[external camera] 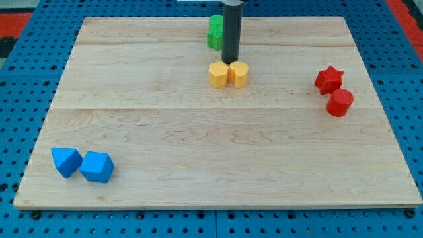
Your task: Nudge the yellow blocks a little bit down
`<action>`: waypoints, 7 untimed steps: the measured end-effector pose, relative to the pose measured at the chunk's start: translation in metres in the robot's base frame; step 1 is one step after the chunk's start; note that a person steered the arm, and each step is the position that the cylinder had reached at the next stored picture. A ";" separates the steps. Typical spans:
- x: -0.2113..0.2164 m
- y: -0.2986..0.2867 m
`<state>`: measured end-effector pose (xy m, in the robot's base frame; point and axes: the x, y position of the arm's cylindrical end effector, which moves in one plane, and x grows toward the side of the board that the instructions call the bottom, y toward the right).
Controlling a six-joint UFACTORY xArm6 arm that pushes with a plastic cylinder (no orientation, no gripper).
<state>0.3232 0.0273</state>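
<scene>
- Two yellow blocks (228,75) sit touching, my tip (229,62) bare at their top edge, holding nothing.
- Next, likely a short push toward the view's bottom.

My rod comes down upright from the view's top edge, a little right of centre, dark and straight, and my tip (229,62) rests at board height just above the yellow blocks (228,74), right over the seam where the two of them meet.
</scene>
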 end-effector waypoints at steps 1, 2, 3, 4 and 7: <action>0.000 0.000; 0.005 -0.001; 0.016 -0.003; 0.017 -0.003; 0.019 -0.003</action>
<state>0.3426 0.0240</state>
